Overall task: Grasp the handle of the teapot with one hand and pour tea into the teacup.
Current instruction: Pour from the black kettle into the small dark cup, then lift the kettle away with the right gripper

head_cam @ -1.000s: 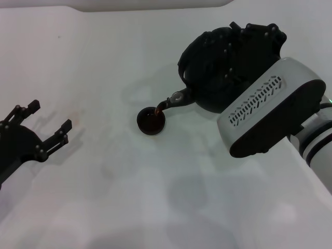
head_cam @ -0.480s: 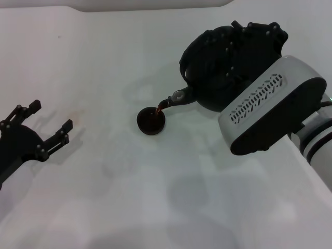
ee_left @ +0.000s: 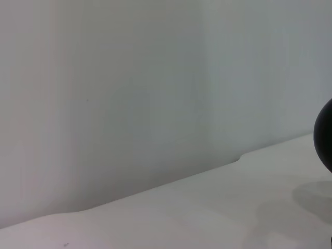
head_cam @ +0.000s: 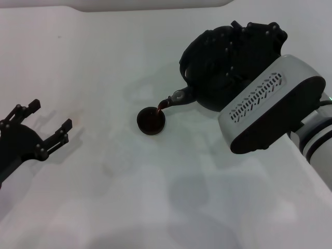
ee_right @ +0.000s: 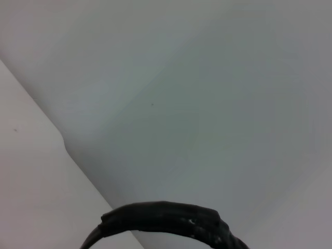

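In the head view the black teapot (head_cam: pixel 207 78) hangs tilted at the right, its pale-tipped spout (head_cam: pixel 176 98) pointing down to the left. A thin brown stream of tea runs from the spout into the small dark teacup (head_cam: pixel 151 120), which stands on the white table and holds brown liquid. My right gripper (head_cam: pixel 254 36) sits on top of the pot, shut on the handle. The ribbed black handle (ee_right: pixel 166 220) shows close up in the right wrist view. My left gripper (head_cam: pixel 50 115) rests open at the far left, holding nothing. A dark edge of the teapot (ee_left: pixel 326 140) shows in the left wrist view.
The white table (head_cam: pixel 104 62) lies under everything, with a faint stain (head_cam: pixel 78 113) beside the left gripper. The white and grey forearm (head_cam: pixel 264 114) of my right arm covers the table at the right of the pot.
The teapot and right arm shifted very slightly right a second ago and have since held still. Tea keeps running into the teacup. The left gripper has not moved.
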Robot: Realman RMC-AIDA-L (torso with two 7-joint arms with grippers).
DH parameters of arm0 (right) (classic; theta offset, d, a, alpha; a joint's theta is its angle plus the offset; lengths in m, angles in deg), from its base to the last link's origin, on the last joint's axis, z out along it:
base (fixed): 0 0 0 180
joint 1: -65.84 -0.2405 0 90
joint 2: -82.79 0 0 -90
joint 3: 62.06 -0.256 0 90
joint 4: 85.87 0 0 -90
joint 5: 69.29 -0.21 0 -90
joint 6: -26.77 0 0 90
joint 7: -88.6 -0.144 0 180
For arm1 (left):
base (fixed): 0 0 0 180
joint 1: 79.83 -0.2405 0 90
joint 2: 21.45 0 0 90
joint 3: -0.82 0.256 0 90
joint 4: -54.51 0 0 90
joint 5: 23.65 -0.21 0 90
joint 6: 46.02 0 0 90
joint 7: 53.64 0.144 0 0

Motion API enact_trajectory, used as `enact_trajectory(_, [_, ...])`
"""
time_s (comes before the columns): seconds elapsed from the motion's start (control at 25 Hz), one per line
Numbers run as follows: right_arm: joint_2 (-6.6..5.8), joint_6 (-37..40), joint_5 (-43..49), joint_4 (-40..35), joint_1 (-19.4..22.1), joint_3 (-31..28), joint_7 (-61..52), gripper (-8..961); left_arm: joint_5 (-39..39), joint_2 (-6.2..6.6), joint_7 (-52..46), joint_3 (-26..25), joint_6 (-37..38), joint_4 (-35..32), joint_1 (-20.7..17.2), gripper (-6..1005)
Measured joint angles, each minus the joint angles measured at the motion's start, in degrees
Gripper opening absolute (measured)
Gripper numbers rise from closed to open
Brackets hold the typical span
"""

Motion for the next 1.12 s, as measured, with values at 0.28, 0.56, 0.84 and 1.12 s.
enact_trajectory(0.28, [0.00,-0.01,0.00,0.00,0.01,0.00,-0.03,107,0.00,0.00,0.00,-0.02,0.16,0.00,0.16,858])
enact_trajectory(0.56, [-0.08,-0.59,-0.78,-0.02,0.01,-0.52,-1.21,107,0.00,0.00,0.00,0.03,0.64,0.00,0.18,859])
enact_trajectory(0.84, [-0.24,-6.25,-0.88,-0.01,0.45,-3.27,-5.95,108,0.00,0.08,0.00,-0.17,0.99,0.00,0.46,857])
enact_trajectory(1.12, [-0.64,-15.94,-0.87,-0.21,1.40,-8.97,-12.44,108,0.00,0.09,0.00,-0.19,1.54,0.00,0.79,858])
